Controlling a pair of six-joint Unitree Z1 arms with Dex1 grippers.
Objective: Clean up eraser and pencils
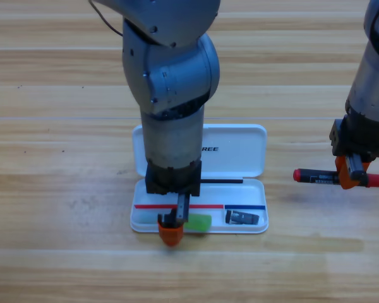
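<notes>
The white case point(240, 142) lies open at the table's middle. In its lower tray sits the eraser point(242, 218), a small black block. My left gripper point(171, 232) points down at the tray's front left edge. A small bright green block shows just to its right. At the right, my right gripper point(351, 177) is shut across the middle of the red-and-black marker point(319, 177), which lies level with its red ends sticking out on both sides.
The left arm's grey body point(170, 95) covers the left part of the case lid and tray. Bare wooden table point(63, 208) lies to the left and along the front.
</notes>
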